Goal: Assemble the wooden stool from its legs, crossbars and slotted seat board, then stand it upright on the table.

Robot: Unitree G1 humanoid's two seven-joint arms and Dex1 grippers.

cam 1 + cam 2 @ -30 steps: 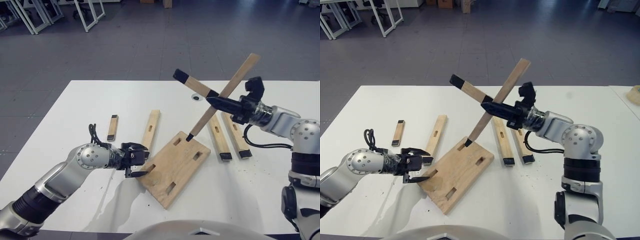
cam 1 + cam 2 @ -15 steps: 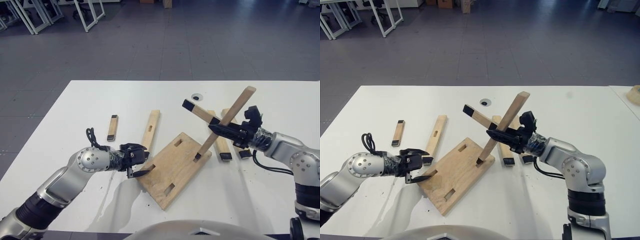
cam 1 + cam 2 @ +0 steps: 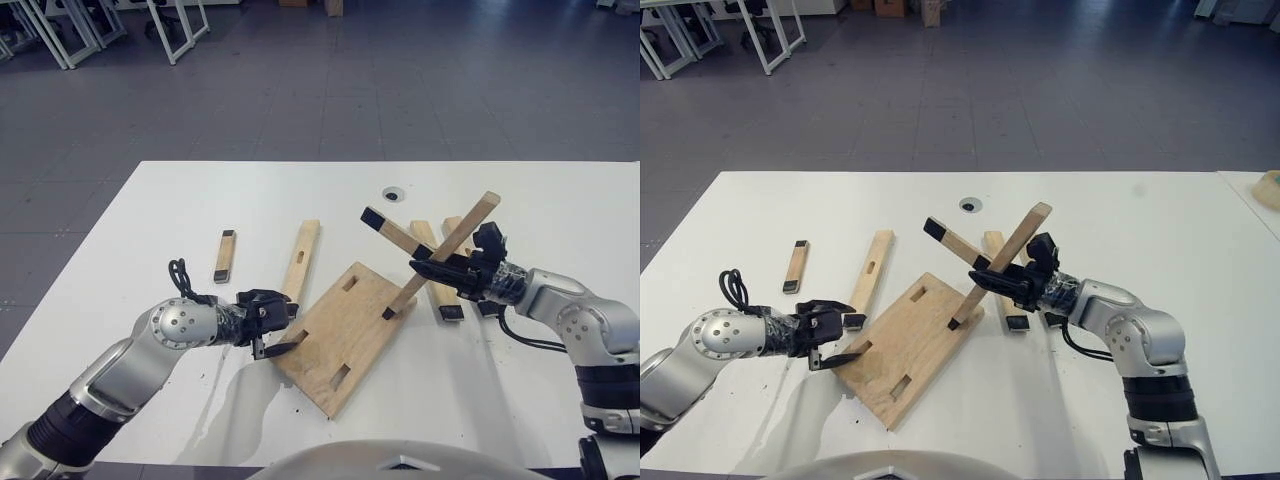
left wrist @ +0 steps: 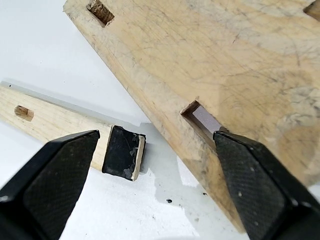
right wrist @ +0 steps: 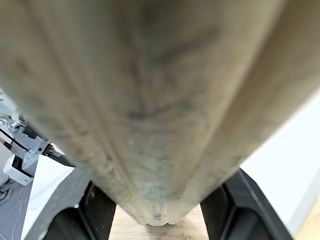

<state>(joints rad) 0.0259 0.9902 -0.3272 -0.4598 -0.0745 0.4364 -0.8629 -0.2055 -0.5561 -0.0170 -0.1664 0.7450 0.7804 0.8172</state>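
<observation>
Seat board [image 3: 345, 335] lies on the table [image 3: 130, 260], its near-left edge between the wide-open fingers of the left gripper [image 3: 270, 338], which hold nothing, so I'd guess a push could make it skid. Beyond, the right gripper [image 3: 438, 270] is clamped on a leg with a crossbar joined to it, black foot touching the board by a slot. Tilted like that, it may jam or miss.
</observation>
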